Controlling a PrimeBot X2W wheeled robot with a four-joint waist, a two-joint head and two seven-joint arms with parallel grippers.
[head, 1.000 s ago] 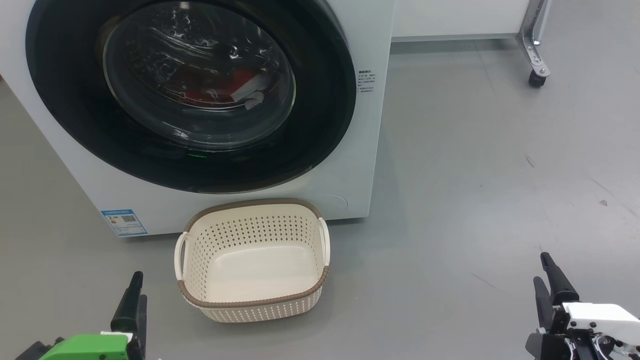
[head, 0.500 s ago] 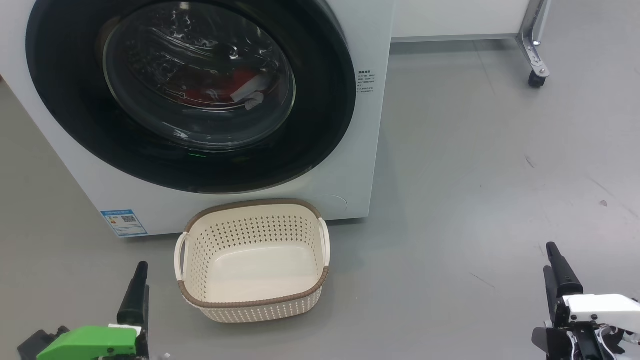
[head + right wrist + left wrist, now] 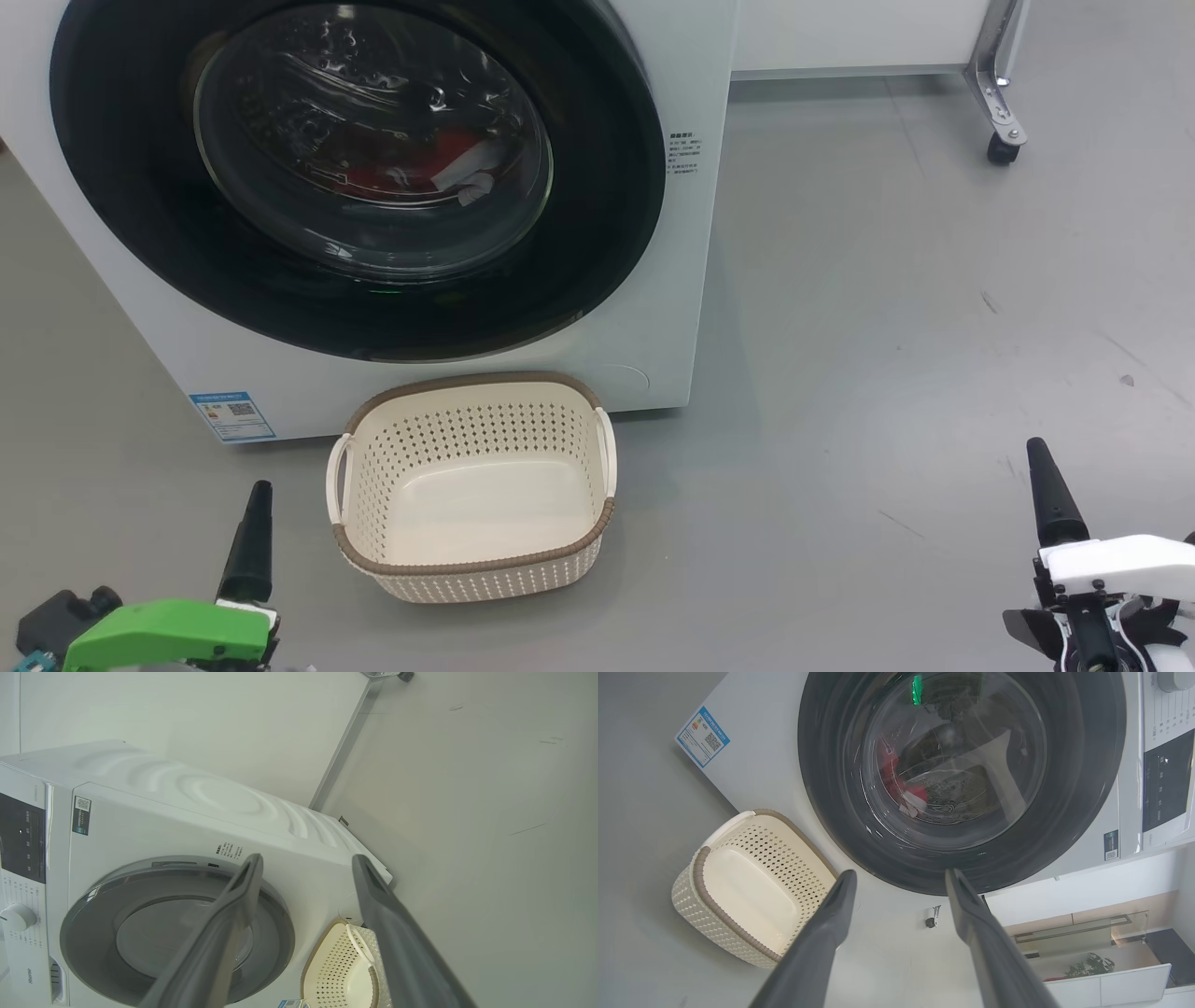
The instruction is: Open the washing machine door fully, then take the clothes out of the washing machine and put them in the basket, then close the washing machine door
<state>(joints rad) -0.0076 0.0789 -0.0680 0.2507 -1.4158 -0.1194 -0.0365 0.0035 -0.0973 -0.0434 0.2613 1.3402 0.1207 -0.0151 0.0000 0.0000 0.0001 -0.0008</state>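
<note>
The white washing machine (image 3: pixel 674 308) stood on the grey floor (image 3: pixel 887 327), taking up the upper left of the head view. Its washing machine door (image 3: pixel 602 233), a wide glossy black ring around a bowl of clear glass, stood slightly ajar at the front. The basket (image 3: pixel 467 567) rested upright on the floor just in front of the machine's base, below the door. The clothes (image 3: pixel 411 157) lay inside the drum, showing red with a patch of white through the glass.

The left hand (image 3: pixel 901 875), under a green wrist cover, hung low at the left just beside the basket. Its two dark fingers were spread wide and gripped nothing, pointing toward the door's lower rim. The right hand (image 3: pixel 307 858), under a white cover, hung low at the far right, well apart from the basket. Its fingers were likewise spread wide with nothing between them.

A blue label sticker (image 3: pixel 231 415) marked the machine's lower left corner. A small black caster (image 3: pixel 1004 149) stood on the floor beyond.
</note>
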